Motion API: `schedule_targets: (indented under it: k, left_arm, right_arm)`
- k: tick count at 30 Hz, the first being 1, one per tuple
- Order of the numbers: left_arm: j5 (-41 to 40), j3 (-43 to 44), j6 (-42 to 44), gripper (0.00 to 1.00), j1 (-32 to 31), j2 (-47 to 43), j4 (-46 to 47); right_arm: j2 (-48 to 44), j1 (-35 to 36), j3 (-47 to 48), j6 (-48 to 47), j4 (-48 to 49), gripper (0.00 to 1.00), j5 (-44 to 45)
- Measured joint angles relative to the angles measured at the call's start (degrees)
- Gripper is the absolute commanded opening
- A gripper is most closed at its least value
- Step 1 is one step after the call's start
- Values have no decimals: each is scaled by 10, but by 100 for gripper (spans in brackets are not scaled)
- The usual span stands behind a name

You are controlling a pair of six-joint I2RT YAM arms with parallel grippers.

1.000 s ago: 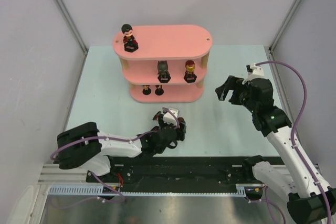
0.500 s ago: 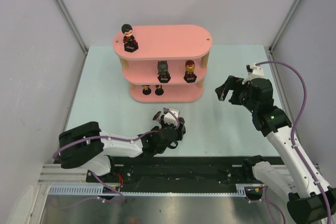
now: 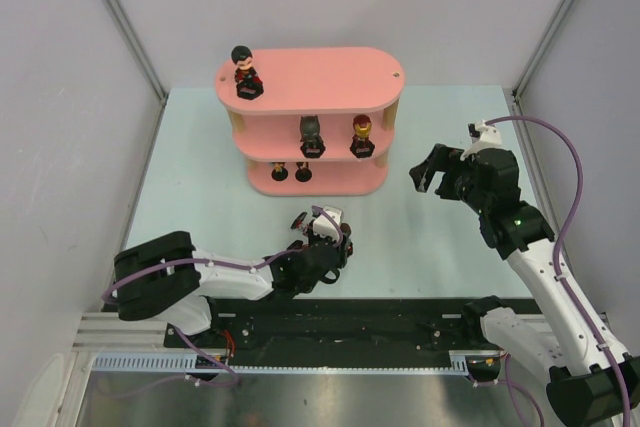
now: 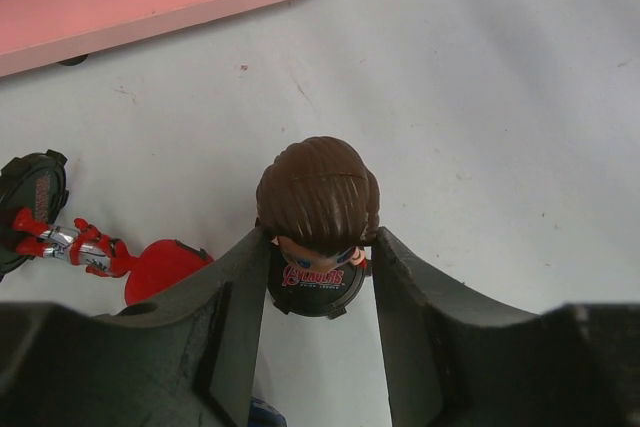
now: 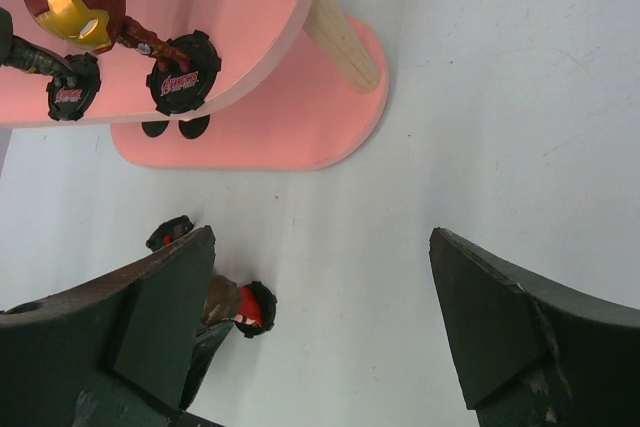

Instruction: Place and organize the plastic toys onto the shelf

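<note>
Fingers of the left gripper (image 4: 320,242) sit tight against both sides of a small brown-haired plastic figurine (image 4: 318,192) on a round black base. We see it standing upright on the pale table (image 3: 200,167), just in front of the pink three-tier oval shelf (image 3: 330,72). Beside it a red plastic figurine (image 4: 100,252) lies on its side. Our right gripper (image 5: 320,247) hangs wide open and empty, to the right of the shelf.

Red "Avengers" on base of brown-haired figurine (image 4: 318,217), on base of red-gold figurine (image 5: 100,17)
</note>
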Motion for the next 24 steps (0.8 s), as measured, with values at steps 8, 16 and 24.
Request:
schedule_targets:
  k: [8, 16, 24]
  left_arm:
    - [0, 0, 0, 43, 0, 1, 1]
    - [2, 0, 1, 41, 0, -1, -1]
    - [3, 2, 7, 40, 0, -31, -17]
  right_arm:
    - [0, 0, 0, 0, 0, 94, 0]
    - [0, 0, 0, 0, 0, 94, 0]
    - [0, 0, 0, 0, 0, 94, 0]
